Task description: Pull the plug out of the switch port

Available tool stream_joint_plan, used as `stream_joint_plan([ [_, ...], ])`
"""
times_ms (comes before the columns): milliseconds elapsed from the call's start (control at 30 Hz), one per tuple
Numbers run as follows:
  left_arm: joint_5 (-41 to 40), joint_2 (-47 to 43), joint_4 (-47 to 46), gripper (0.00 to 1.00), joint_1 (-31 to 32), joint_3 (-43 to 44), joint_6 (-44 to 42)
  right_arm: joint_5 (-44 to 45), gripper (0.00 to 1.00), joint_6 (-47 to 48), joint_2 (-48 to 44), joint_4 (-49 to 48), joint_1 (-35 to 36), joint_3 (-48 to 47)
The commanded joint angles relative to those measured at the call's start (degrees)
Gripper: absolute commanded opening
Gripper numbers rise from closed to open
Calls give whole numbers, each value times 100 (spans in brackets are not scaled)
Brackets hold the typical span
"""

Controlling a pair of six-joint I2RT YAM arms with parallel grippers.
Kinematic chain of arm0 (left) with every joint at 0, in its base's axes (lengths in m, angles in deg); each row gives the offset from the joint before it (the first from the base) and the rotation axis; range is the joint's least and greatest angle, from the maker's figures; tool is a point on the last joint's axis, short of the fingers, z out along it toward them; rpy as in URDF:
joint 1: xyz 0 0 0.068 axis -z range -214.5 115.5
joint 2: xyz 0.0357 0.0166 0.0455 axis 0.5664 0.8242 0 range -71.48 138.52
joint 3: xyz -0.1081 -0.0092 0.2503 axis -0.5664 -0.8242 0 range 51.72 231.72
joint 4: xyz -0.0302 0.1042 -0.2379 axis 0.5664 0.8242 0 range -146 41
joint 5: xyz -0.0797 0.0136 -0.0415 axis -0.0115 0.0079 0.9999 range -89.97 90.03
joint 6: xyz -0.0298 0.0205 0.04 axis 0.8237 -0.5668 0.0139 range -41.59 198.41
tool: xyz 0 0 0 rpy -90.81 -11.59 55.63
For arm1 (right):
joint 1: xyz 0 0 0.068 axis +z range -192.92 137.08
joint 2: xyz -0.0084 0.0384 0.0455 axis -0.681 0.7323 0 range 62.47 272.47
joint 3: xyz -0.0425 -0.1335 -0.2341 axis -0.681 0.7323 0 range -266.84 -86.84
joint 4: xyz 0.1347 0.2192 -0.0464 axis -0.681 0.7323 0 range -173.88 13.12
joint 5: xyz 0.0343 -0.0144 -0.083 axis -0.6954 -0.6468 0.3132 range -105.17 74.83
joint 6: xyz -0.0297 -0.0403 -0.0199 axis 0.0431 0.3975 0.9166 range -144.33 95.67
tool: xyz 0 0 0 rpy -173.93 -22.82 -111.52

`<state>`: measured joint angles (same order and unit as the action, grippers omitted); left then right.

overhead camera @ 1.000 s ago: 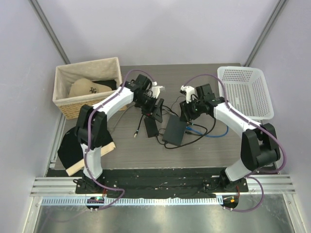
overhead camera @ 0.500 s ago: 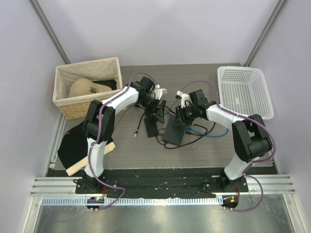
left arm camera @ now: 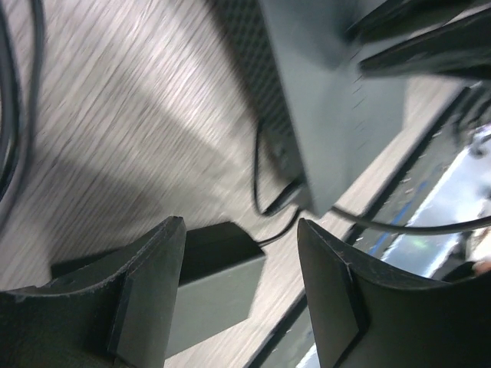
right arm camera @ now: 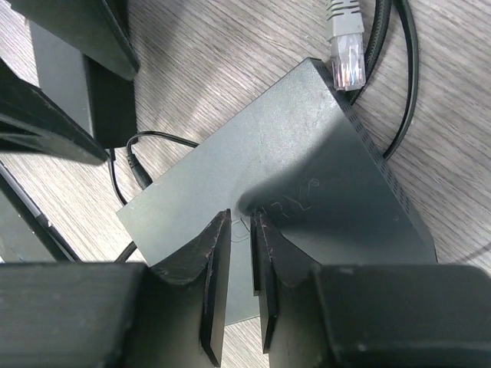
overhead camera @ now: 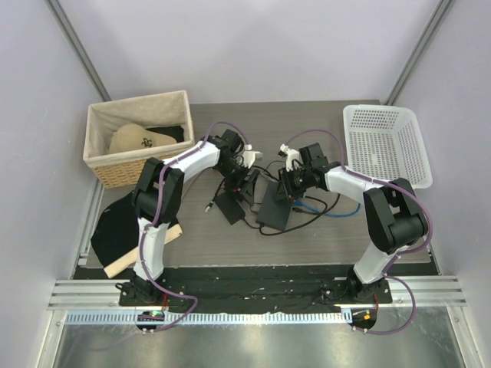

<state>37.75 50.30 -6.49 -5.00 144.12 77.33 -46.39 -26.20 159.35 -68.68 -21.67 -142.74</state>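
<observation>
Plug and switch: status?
Left gripper open, empty. Right gripper nearly closed over the switch. Plug lies outside the box.

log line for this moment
left gripper open near adapter brick | right gripper narrowly open above switch | plug bare beside switch corner

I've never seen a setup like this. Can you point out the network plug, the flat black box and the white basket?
Plug (right arm camera: 347, 55): right wrist view, its clear tip.
Flat black box (right arm camera: 322, 192): right wrist view, top face.
White basket (overhead camera: 386, 146): top view, mesh floor.
</observation>
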Motion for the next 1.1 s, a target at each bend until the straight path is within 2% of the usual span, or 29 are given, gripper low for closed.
stream_joint_plan([
  [0, -431, -154, 445, 65, -84, -212, -577, 178, 25, 134, 94, 53, 1, 141],
  [100, -230, -339, 243, 65, -76, -328, -499, 152, 25, 143, 112, 53, 10, 132],
  [267, 253, -93, 234, 65, -76, -213, 20, 90, 25, 152, 200, 141, 10, 70],
  [500, 974, 12, -223, 63, -102, -679, 468, 81, 25, 477, 68, 413, 1, 106],
  [800, 1168, 478, -434, 52, -84, -302, 758, 116, 25, 565, 173, 484, 1, 44],
  [1067, 1870, 786, -469, 41, -93, -258, 873, 143, 25, 617, 252, 475, 10, 70],
])
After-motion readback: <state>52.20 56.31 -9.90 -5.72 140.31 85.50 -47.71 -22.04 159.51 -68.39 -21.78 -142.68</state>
